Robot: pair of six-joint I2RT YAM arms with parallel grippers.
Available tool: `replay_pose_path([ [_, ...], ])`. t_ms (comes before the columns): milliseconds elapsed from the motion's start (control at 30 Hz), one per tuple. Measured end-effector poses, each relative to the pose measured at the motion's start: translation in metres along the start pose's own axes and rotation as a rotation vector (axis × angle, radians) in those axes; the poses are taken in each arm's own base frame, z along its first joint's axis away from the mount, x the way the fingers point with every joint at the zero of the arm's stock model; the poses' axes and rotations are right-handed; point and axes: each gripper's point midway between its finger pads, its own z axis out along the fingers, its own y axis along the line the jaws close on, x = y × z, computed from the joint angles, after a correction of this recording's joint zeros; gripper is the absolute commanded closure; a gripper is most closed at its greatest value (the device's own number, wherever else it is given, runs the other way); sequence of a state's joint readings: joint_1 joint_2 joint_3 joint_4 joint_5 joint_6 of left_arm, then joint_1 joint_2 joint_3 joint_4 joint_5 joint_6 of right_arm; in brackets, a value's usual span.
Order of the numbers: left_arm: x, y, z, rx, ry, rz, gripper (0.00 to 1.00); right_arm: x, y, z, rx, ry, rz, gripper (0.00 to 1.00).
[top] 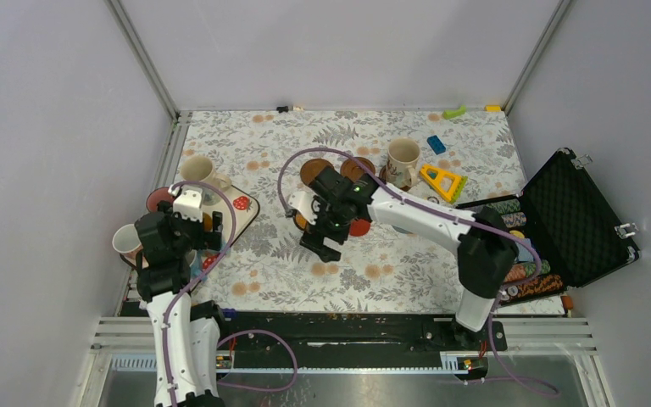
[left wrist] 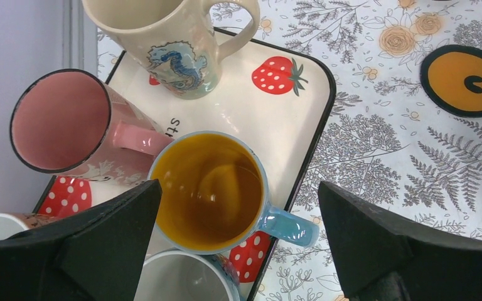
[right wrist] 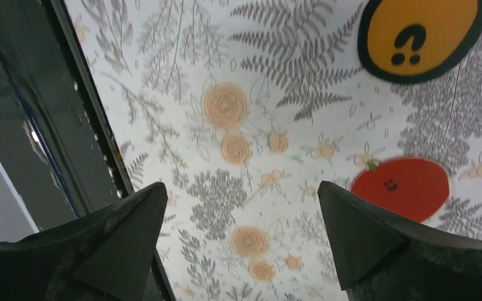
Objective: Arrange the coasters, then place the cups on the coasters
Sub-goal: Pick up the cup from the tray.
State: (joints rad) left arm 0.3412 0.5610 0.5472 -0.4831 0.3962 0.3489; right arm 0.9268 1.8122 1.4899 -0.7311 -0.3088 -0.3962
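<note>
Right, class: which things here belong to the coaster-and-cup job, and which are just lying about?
Job: orange coaster, red coaster, brown coasters, blue mug, pink mug, seahorse mug.
Lying about: strawberry tray, poker chip case, yellow triangle, blue brick.

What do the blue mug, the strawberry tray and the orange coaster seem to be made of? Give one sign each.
Blue mug: probably glazed ceramic; its yellow inside shines glossily.
Strawberry tray: glossy, perhaps melamine or enamelled metal; light glints on it.
Orange coaster: thin, matte, maybe rubber or silicone; no shine.
</note>
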Motion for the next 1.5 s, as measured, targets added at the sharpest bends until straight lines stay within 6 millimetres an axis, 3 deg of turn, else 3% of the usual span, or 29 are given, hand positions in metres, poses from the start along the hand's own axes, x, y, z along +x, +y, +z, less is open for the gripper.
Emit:
replay_pose_path([
  [300, -0.005, 0.002, -0.005, -0.023, -0.024, 0.012, 0.01, 0.075, 0.014, -0.051, 0.095, 0.096, -0.1, 0.02],
  [433, -0.006, 0.002, -0.005, -0.023, -0.028, 0.013, 0.01, 0.083, 0.021, -0.084, 0.173, 0.0, -0.139, 0.02],
  [533, -0.005, 0.002, -0.004, -0.021, -0.025, 0.011, 0.01, 0.087, 0.024, -0.098, 0.217, -0.082, -0.165, 0.02],
  [600, -0.004, 0.002, -0.003, -0.017, -0.018, 0.005, 0.01, 0.09, 0.02, -0.097, 0.236, -0.091, -0.163, 0.02],
  [900, -0.001, 0.002, 0.0, -0.013, -0.007, 0.0, 0.01, 0.096, -0.004, -0.06, 0.258, -0.017, -0.109, 0.02],
  [1167, 0.002, 0.002, 0.002, -0.008, 0.006, -0.007, 0.01, 0.09, -0.012, -0.061, 0.306, -0.046, -0.091, 0.02],
  [1500, 0.017, 0.001, 0.012, 0.023, 0.085, -0.041, 0.01, 0.082, -0.018, -0.076, 0.375, -0.093, -0.07, 0.02],
])
